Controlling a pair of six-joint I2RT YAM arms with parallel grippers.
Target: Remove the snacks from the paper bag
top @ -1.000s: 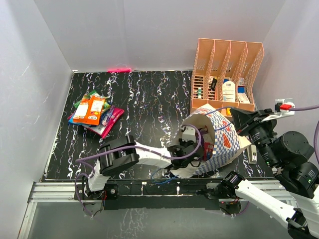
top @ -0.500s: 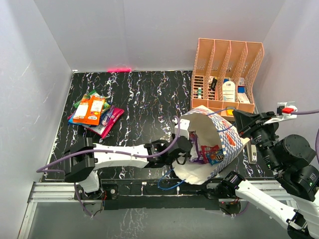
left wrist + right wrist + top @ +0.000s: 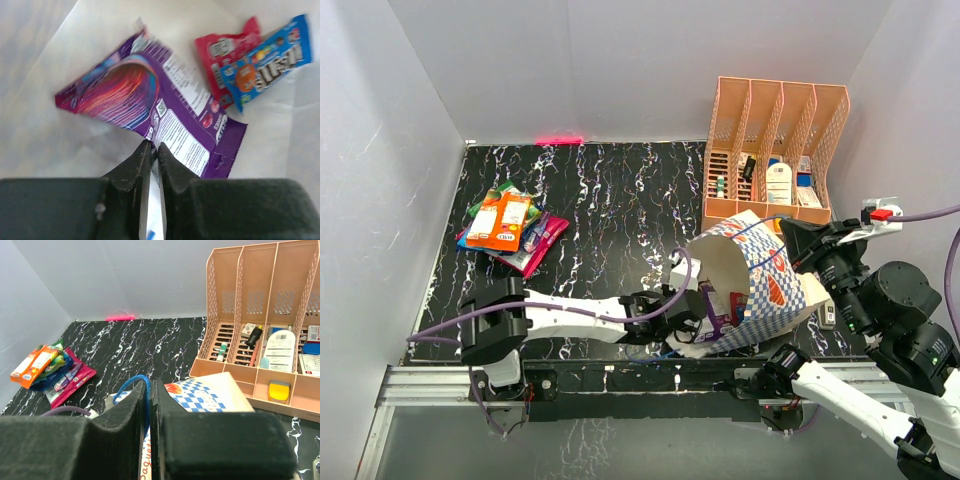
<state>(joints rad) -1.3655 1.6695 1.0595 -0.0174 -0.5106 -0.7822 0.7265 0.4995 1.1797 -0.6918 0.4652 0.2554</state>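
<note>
left gripper (image 3: 150,146), jaws together, on purple packet (image 3: 150,95) inside paper bag (image 3: 45,125)

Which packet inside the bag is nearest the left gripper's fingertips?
The purple packet: its edge sits right by the left gripper's fingertips. The red packet and blue packet lie farther into the paper bag, overlapping.

The blue packet (image 3: 265,60), lying far inside the bag, has dark letters that look like "m&m's". The purple packet (image 3: 165,110) has small white print on its back, too blurry to read. So is the white patch on the red packet (image 3: 225,50). The paper bag (image 3: 210,395) has curly orange-red writing on its near side. It starts "Baguet" and the rest is hidden.
</note>
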